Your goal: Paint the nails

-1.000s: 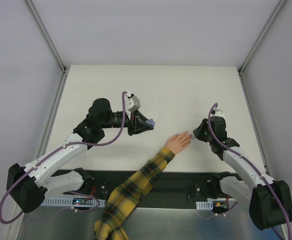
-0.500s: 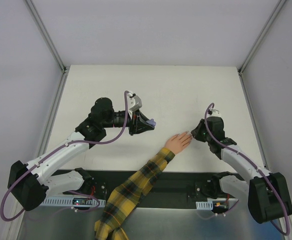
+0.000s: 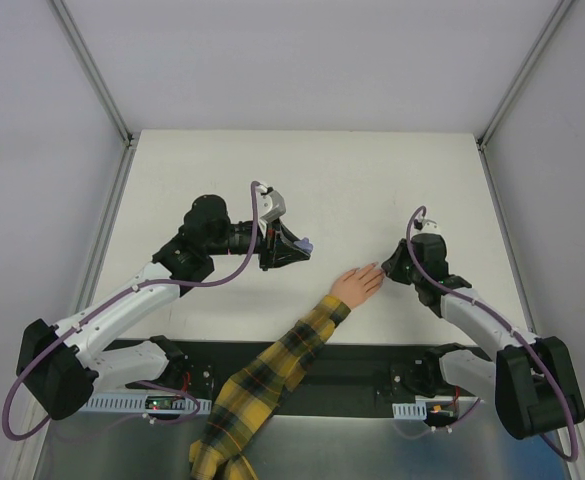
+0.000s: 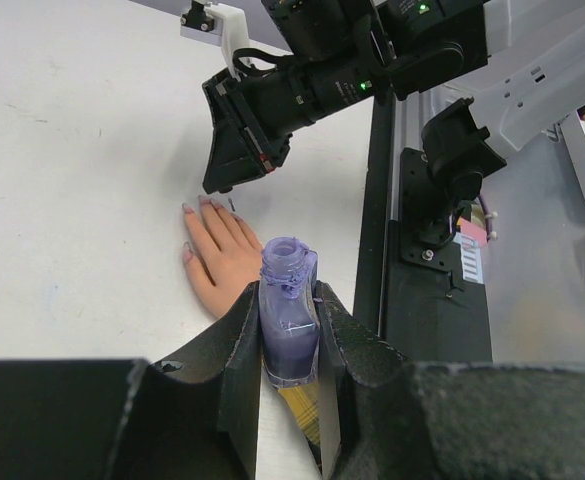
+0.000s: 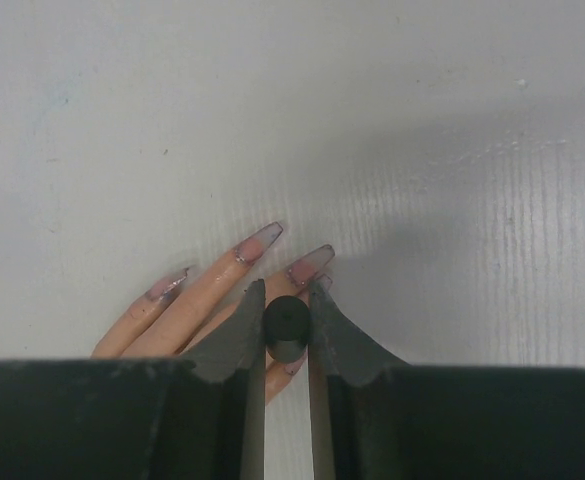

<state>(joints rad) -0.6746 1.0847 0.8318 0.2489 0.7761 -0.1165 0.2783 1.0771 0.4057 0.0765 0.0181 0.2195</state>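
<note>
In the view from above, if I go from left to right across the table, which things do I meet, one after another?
left gripper, shut on the purple bottle → hand with its nails → right gripper, shut on a dark cap

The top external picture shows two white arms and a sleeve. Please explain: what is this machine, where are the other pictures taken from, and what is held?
It is a robot with two arms bolted at the table edge. The top picture is from a fixed camera above; the other two come from cameras on each wrist. On the white table lies a peach-skinned hand in a plaid sleeve. The left fingers clamp an open purple bottle. The right fingers pinch a small dark round piece, perhaps the brush cap, close to the long nails.
</note>
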